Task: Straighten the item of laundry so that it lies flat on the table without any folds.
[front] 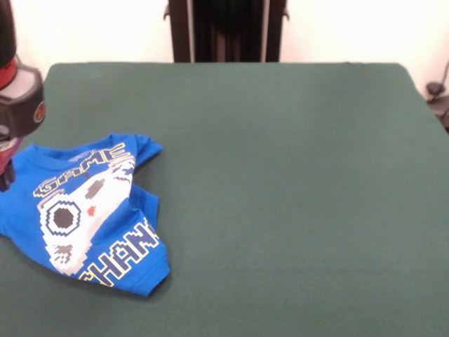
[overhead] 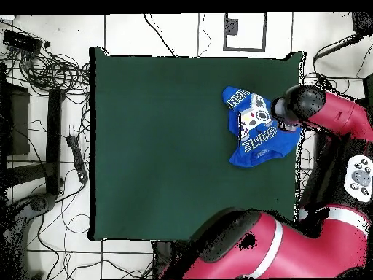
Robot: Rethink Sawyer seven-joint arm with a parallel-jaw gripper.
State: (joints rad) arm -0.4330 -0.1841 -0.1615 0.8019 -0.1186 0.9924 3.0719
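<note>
The gripper sits at the edge of the T-shirt, low over the cloth or touching it; only a dark sliver of it shows below the grey and red wrist housing in the front view, and the arm's end covers it in the overhead view. Whether it is open, closed or pinching fabric cannot be told from either view.

The T-shirt lies print side up near one corner of the table, close to the table edge beside the arm. It is not flat. The lettering reads broken and bent. One fold crosses the middle of the garment, and a blue flap on the side away from the gripper is turned over. The hem end is bunched under the lower line of lettering.

Judgement on step: the task appears to be at an early or middle stage, with the arm working one edge of the shirt. Straightening remains incomplete.

Judgement on next move: it calls for a secure hold on the edge nearest the gripper, then a pull outward from the shirt's centre to open the middle fold. The turned flap needs separate attention.
</note>
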